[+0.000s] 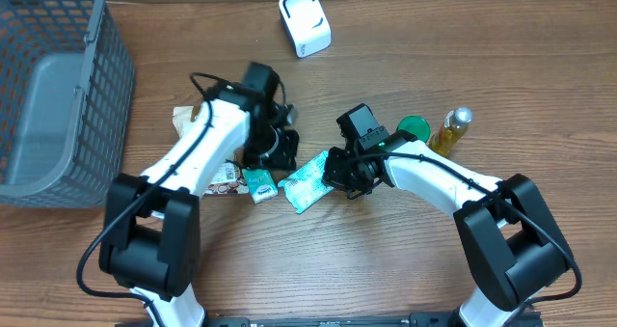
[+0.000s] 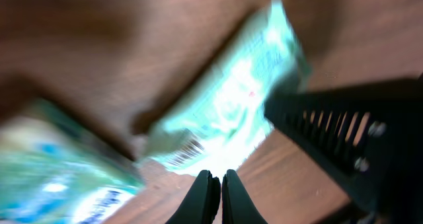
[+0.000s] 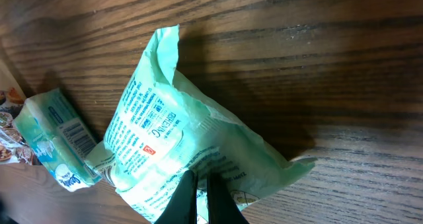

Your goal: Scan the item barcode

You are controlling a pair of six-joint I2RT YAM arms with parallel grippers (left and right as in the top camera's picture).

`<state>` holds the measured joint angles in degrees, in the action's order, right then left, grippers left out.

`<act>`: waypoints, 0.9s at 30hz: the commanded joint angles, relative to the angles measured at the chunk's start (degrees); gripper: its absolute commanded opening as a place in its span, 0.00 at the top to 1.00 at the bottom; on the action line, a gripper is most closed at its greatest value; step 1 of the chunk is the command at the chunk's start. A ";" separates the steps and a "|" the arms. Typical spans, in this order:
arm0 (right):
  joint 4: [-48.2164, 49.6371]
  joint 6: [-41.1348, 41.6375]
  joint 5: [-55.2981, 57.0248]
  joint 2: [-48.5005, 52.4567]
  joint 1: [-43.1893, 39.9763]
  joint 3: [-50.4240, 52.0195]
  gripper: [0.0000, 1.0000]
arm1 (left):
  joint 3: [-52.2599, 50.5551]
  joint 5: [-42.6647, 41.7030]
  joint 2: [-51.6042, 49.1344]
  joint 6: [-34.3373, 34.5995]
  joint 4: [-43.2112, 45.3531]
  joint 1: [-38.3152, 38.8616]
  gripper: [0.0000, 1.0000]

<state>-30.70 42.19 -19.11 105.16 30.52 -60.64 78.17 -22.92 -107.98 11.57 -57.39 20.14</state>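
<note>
The green packet (image 1: 308, 180) lies on the tabletop at the centre of the overhead frame, with a small box (image 1: 258, 184) just left of it. The right fingers (image 3: 188, 201) are clenched, tips on the packet's lower edge; whether they pinch any film cannot be told. The left fingers (image 2: 203, 197) are clenched on nothing. The step likely needs a firm pinch at the seam, then the barcode side held flat towards the white scanner (image 1: 305, 21) at upper centre.
</note>
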 commanded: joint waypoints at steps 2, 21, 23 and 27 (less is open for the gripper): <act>-0.68 -0.28 4.02 1.75 0.11 0.70 0.96 | -4.26 -2.32 -2.08 -3.48 -0.33 2.47 0.96; -1.79 -5.25 -4.50 -0.09 -2.14 -5.09 0.96 | -9.33 3.65 -11.85 -1.68 4.92 2.60 0.96; -0.68 -5.20 -4.50 -0.11 -2.38 -5.25 0.96 | -9.09 3.61 -11.80 -1.70 4.81 2.47 0.96; -0.22 -5.62 -3.23 -0.04 -2.36 -5.22 0.96 | -7.43 0.28 -9.77 -1.97 2.95 2.34 0.96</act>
<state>-31.03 38.09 -22.50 105.32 28.29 -64.82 71.09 -25.52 -114.59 10.09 -54.50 22.37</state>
